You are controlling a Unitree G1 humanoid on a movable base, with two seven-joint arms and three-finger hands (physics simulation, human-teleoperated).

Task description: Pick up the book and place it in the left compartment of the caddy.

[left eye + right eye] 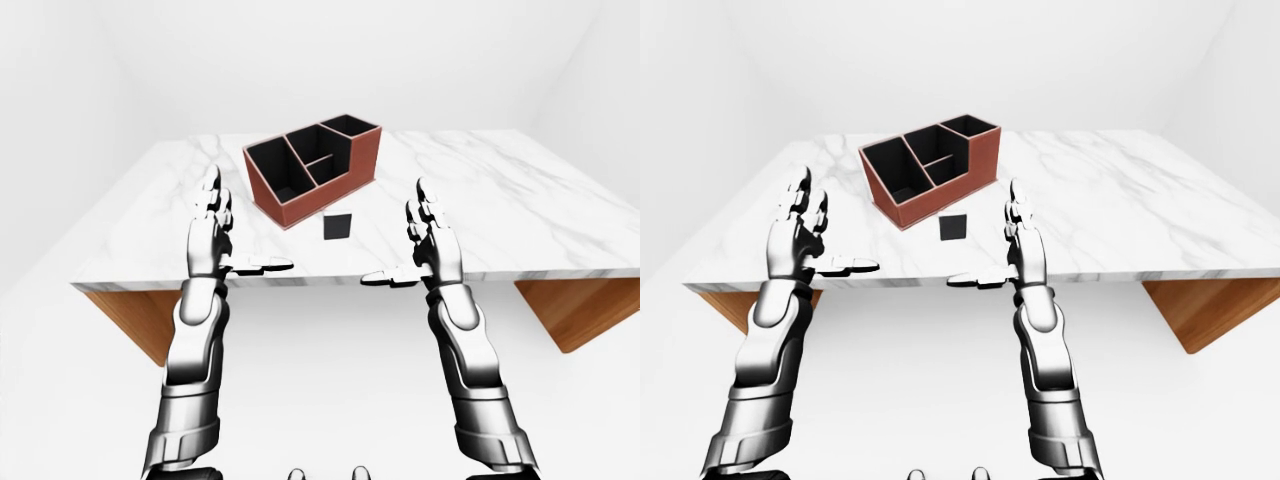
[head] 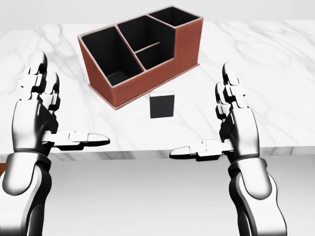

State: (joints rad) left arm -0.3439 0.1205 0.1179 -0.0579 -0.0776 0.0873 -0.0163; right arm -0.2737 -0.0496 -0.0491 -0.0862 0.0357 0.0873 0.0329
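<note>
Head view: the book [image 2: 162,104] stands centre, just below the caddy [image 2: 189,46]; left hand [image 2: 37,118] and right hand [image 2: 236,125] spread wide, empty

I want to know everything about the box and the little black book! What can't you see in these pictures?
- Caddy: the floors of its upper compartments, hidden by its own walls in every view.
- Book: its cover is plain black and too small to read any title.
- Table: its right end is cut off at the head view's right.

Glossy marble table [image 2: 256,64], seemingly leather caddy [image 2: 184,46].
</note>
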